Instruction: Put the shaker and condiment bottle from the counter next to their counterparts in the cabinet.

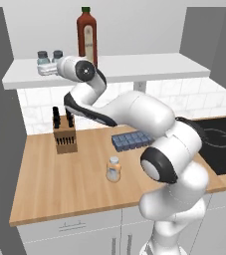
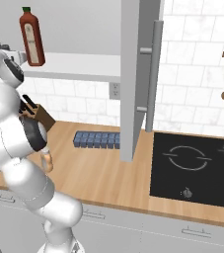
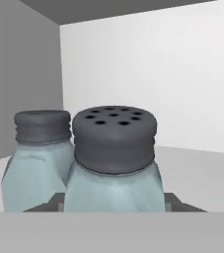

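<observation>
A light wooden worktop [image 1: 59, 184] runs under white wall tiles, with a black hob [image 2: 197, 168] set in at its right end. On the wood stand a knife block [image 1: 64, 135], a dark blue tray [image 1: 130, 141] and the squat orange bottle [image 1: 113, 169], which is alone near the front edge, well apart from the others. Above, the white cabinet shelf [image 1: 149, 67] carries a tall red bottle [image 1: 86, 35] with a green cap.

The arm rises from the base, bends back over the worktop and reaches up to the shelf's left end, the hand lying roughly level along the board. The gripper [image 3: 113, 205] holds nothing and is just in front of a shaker [image 3: 114, 158], a dark finger tip showing at each side of its glass body. A second shaker [image 3: 38, 158] of the same kind stands just beside it, toward the grey side wall. Whether the one between the finger tips rests on the board, I cannot tell.
</observation>
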You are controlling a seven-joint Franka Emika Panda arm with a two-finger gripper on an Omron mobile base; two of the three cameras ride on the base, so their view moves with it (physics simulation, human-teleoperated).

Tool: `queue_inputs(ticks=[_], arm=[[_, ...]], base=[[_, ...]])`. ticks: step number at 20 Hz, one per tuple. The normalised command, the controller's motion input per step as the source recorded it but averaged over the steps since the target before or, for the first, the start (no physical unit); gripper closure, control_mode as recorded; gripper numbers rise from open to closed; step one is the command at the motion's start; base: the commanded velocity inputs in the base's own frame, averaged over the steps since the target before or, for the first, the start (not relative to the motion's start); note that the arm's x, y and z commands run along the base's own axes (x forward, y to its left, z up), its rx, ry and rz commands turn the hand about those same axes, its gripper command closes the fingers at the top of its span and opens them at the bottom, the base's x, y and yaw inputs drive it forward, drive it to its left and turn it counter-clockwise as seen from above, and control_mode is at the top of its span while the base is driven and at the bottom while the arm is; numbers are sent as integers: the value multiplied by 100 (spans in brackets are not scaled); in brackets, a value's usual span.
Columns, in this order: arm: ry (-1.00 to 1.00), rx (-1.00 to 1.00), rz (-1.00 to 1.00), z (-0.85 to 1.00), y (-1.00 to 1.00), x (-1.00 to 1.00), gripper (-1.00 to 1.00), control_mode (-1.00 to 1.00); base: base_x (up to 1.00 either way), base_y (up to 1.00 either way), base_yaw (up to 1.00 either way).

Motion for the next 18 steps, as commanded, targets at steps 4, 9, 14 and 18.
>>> queue_inputs(ticks=[4,9,14,18], arm=[[0,0,0,-3,10,7,-100,-100],[0,1,0,0,5,-17,-100,-100],[0,8,-2,5,-7,-58,-100,-100],[0,15,-8,15,-24,-60,-100,-100]], base=[[0,0,0],[0,0,0],[0,0,0],[0,0,0]])
